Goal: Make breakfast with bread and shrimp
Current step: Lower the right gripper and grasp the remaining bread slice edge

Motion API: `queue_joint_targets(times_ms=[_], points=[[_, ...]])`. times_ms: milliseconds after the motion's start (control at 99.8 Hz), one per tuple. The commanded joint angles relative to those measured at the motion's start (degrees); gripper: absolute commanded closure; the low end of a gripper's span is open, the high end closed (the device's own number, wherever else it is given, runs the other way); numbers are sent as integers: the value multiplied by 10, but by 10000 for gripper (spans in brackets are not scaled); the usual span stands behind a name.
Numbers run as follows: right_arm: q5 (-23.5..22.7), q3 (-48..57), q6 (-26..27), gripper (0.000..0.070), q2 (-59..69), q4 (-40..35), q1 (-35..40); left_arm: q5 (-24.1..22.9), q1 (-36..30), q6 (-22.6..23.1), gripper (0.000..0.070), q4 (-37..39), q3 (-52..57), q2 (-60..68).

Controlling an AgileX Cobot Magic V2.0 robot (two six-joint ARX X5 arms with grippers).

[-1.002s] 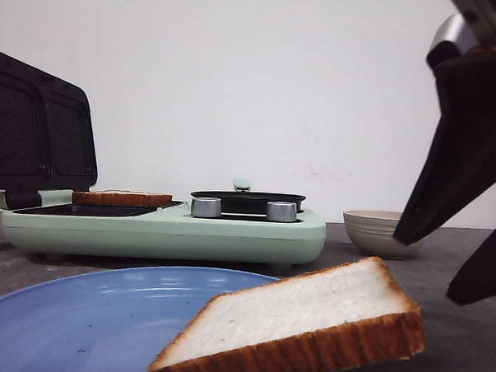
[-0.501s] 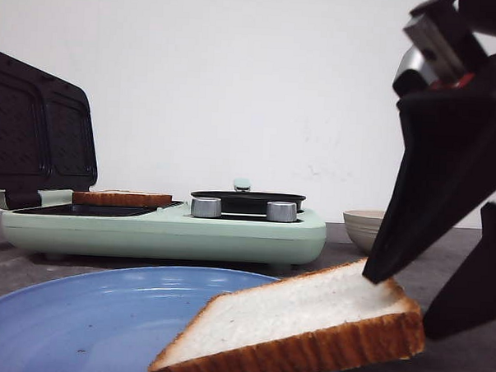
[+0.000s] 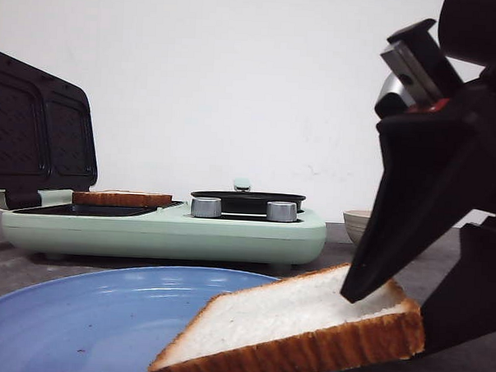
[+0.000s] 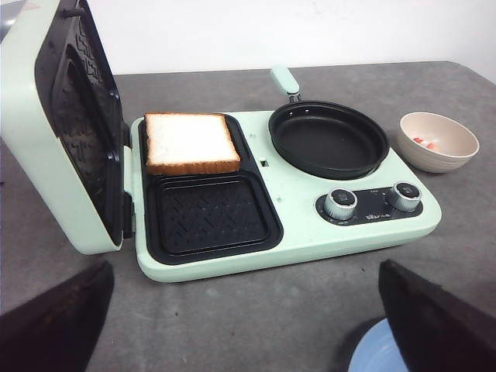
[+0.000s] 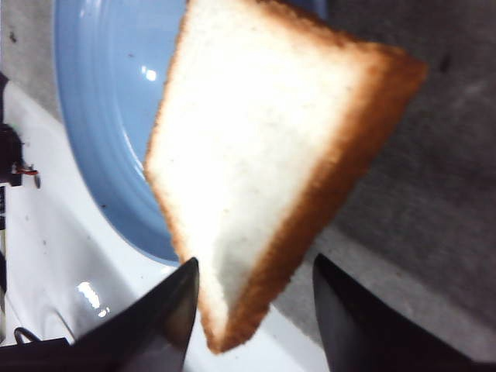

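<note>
Front view: we find the right gripper (image 3: pixel 411 313) spread around the near corner of a bread slice (image 3: pixel 299 328). One finger (image 3: pixel 394 242) sits over the slice's top face; the other is beside its crust. We cannot tell whether either touches. The slice overhangs the rim of the blue plate (image 3: pixel 102 311). Behind the plate stands the green cooker (image 3: pixel 164 228), lid raised, with a second slice (image 3: pixel 121 199) on its grill side.

Left wrist view: we see the left gripper (image 4: pixel 248 325) spread wide, holding nothing, in front of the cooker. The second slice (image 4: pixel 190 141) lies in the rear grill tray. A bowl (image 4: pixel 436 141) beside the cooker's pan end holds small orange-red pieces, the shrimp (image 4: pixel 422 142).

Right wrist view: the gripper's (image 5: pixel 252 310) fingers straddle one corner of the slice (image 5: pixel 263 147), not yet closed. The plate (image 5: pixel 101 124) lies partly under the slice.
</note>
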Motion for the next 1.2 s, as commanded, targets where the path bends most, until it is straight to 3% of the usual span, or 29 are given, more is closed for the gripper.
queue_joint_targets(times_ms=[0, 801, 861, 982, 1192], points=[[-2, 7, 2, 413, 13, 10, 6, 1, -1, 9, 22, 4, 2, 1], [-13, 7, 16, 416, 51, 44, 19, 1, -1, 11, 22, 3, 2, 1], [-9, 7, 19, 471, 52, 51, 24, 1, -1, 11, 22, 3, 2, 1], [5, 7, 23, 694, 52, 52, 29, 1, -1, 11, 23, 3, 2, 1], [2, 7, 25, 700, 49, 51, 30, 1, -1, 11, 23, 3, 2, 1]])
